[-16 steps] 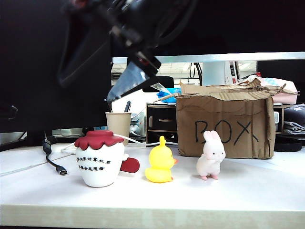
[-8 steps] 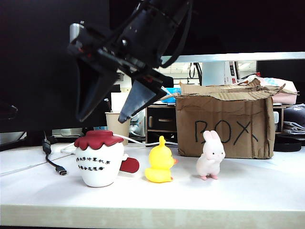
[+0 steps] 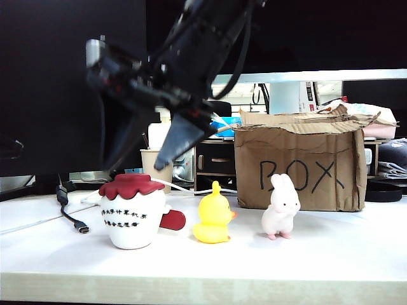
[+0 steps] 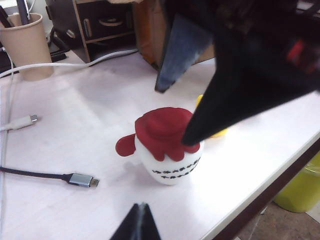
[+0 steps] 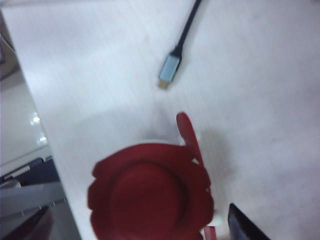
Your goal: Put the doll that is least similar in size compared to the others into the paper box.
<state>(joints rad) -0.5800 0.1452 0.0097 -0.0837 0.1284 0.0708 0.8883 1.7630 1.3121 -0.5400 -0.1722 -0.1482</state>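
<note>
Item: right gripper (image 3: 138, 160), upper left of exterior frame, jaws spread wide, empty; doll (image 3: 133, 210) stands upright directly beneath. Left gripper (image 4: 140, 222): shut.

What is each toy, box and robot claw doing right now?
Large white jar-shaped plush doll: upright on table, not held.
Small yellow duck: standing, untouched.
Small white-pink rabbit: standing, untouched.
Brown cardboard box: top open.
Right claw: open, above the jar.
Left claw: shut.
</note>
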